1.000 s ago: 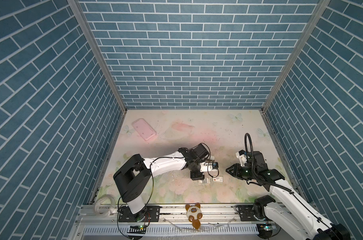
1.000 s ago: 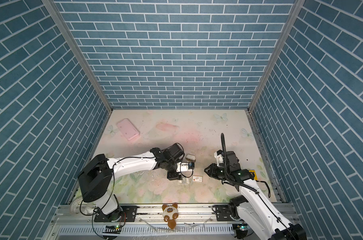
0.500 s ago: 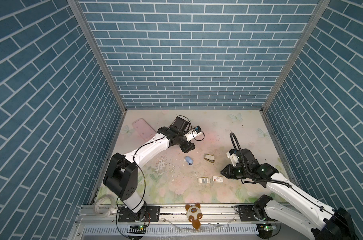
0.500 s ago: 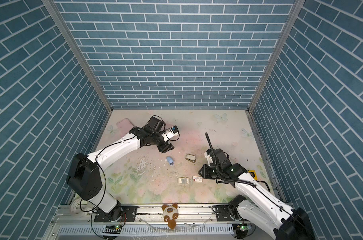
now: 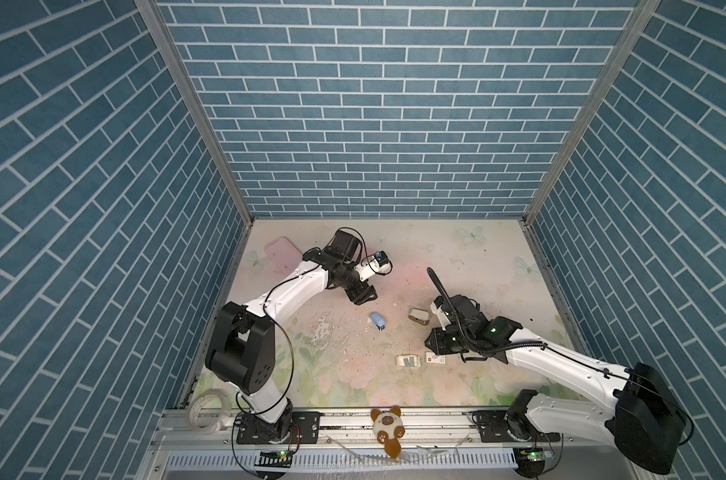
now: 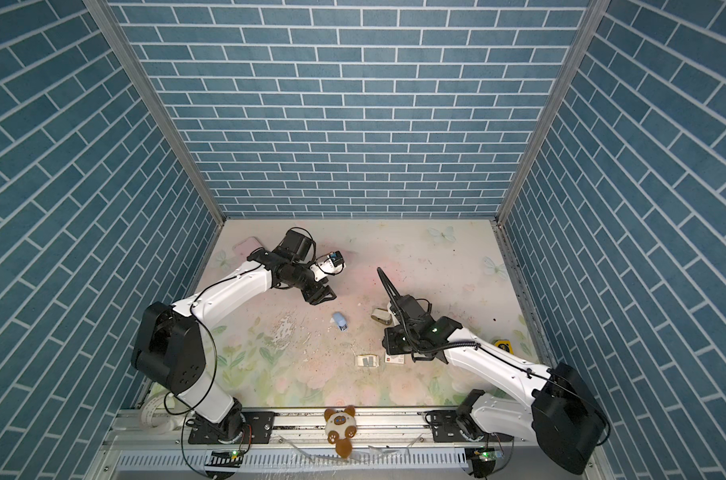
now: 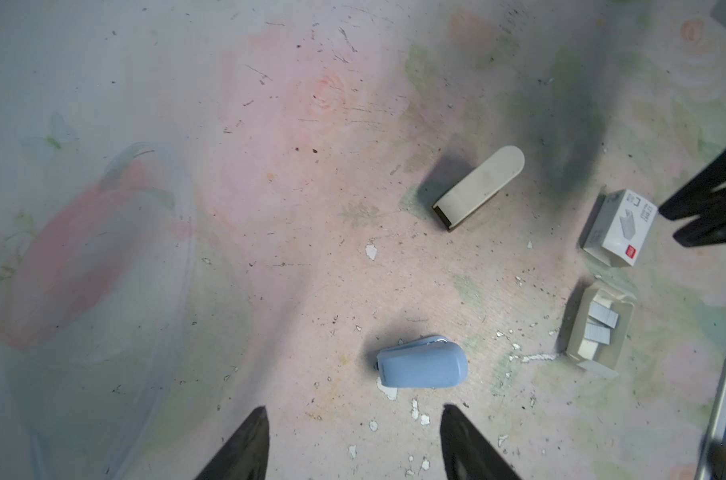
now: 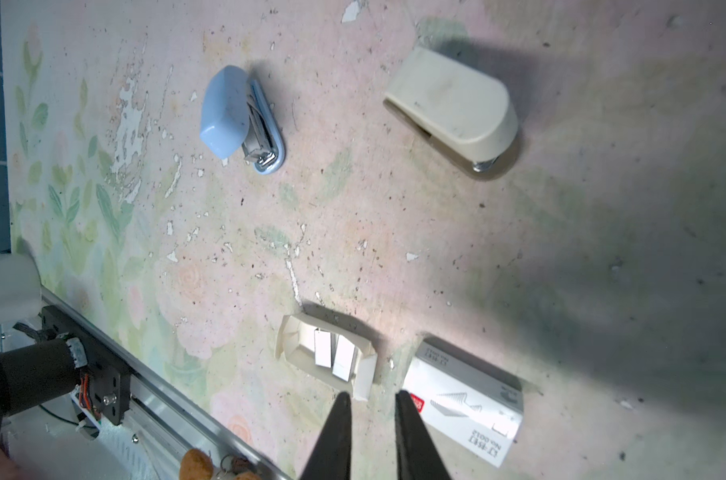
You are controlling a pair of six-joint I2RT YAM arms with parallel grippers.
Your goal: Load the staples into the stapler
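Inside the tray point(image 8: 288, 332), staples point(image 8: 323, 348) lie crosswise; left gripper point(image 7: 354, 408) wide; right gripper point(image 8: 373, 394) narrow, empty.

On the floral worktop point(image 5: 477, 257), a blue stapler point(image 5: 378, 323) lies near the middle, with a cream stapler point(image 5: 419, 316) to its right, apart. Nearer the front edge sit a card tray point(image 5: 399, 360) of grey staples point(image 5: 410, 360) and, just beside it, a white sleeve point(image 5: 437, 359) with a red mark. The left end effector point(image 5: 363, 296) hangs behind the blue stapler, jaws parted; the right end effector point(image 5: 430, 344) hangs over the sleeve.
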